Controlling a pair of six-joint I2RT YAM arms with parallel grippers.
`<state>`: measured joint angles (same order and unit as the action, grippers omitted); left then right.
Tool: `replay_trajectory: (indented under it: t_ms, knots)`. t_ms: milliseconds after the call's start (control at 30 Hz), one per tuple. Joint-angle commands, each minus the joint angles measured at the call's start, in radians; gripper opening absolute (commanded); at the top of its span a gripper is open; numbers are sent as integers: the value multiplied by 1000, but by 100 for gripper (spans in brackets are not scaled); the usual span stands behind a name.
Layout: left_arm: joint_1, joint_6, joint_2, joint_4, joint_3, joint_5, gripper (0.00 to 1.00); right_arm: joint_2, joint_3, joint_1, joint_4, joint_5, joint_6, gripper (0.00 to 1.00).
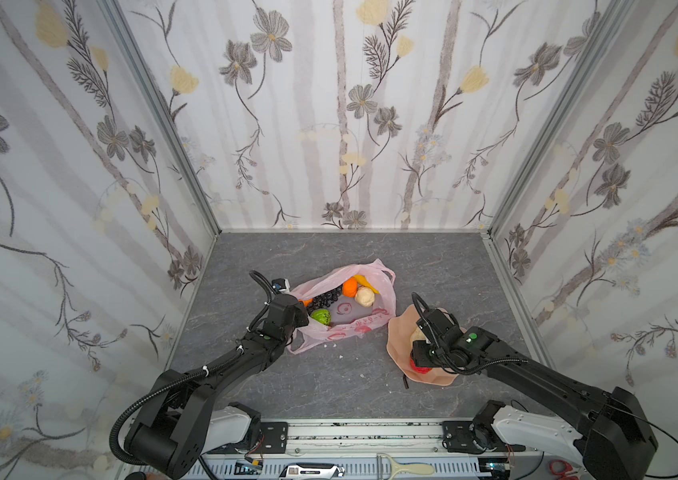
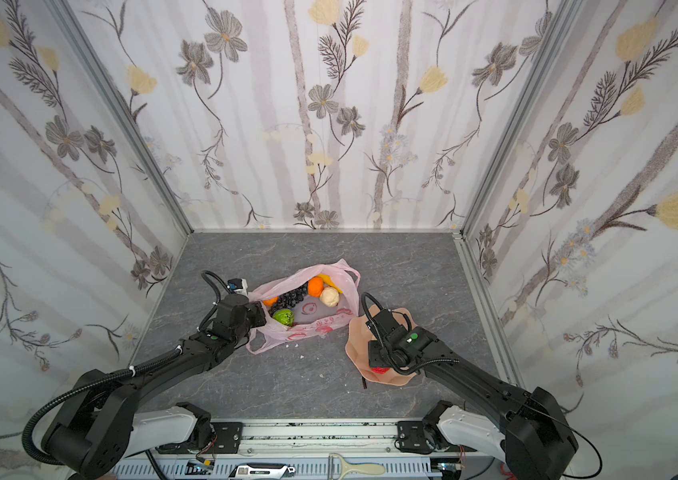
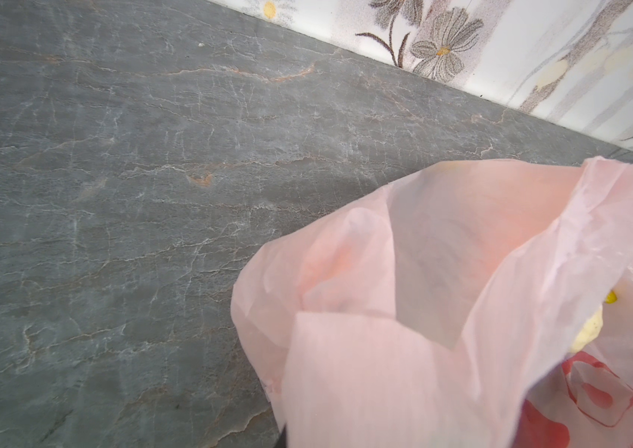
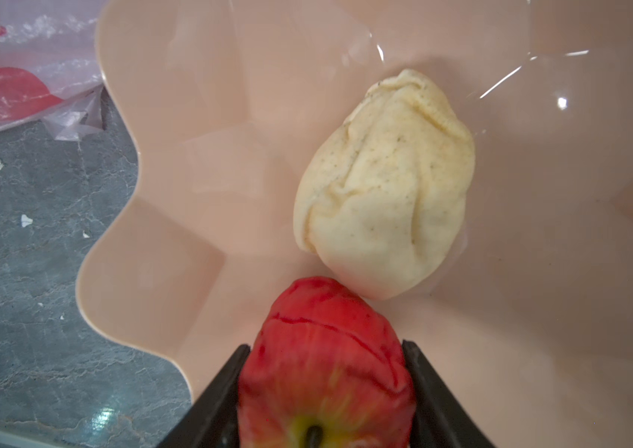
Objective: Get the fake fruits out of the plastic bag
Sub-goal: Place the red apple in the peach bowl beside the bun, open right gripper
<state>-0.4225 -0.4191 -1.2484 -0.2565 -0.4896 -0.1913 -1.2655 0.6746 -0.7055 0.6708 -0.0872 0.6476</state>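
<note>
The pale-pink plastic bag (image 1: 354,326) lies open mid-table in both top views. Inside it I see an orange (image 1: 350,285), a beige pear (image 1: 364,297), a yellow banana (image 1: 367,282), dark grapes (image 1: 327,297), a bumpy green fruit (image 1: 320,316) and a second orange (image 1: 306,301). My left gripper (image 1: 302,309) is shut on the bag's left rim; bag film (image 3: 404,368) hides its jaws in the left wrist view. My right gripper (image 4: 326,345) is shut on the red apple (image 4: 326,372) low over the peach-pink dish (image 4: 191,116). Another pear (image 4: 384,186) lies in the dish, touching the apple.
The dish (image 1: 397,332) sits right of the bag, close to its corner (image 4: 74,120). White crumbs (image 1: 341,356) and a small dark stick (image 1: 406,381) lie on the grey table. Flowered walls close in three sides. A peeler (image 1: 406,469) lies on the front rail.
</note>
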Motion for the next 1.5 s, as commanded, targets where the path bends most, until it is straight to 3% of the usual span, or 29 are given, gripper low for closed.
replay_trajectory:
  t_ms: [0,767,1467]
  knots:
    - [1,2,-1,-24,-3,-19,10,-4,-6,11,-38,-64,40,54]
    - [1,0,14,-22,2,-20,10,-8,-52,102,-167,-103,57,55]
    - [1,2,17,-23,2,-20,10,-39,-69,102,-191,-89,55,74]
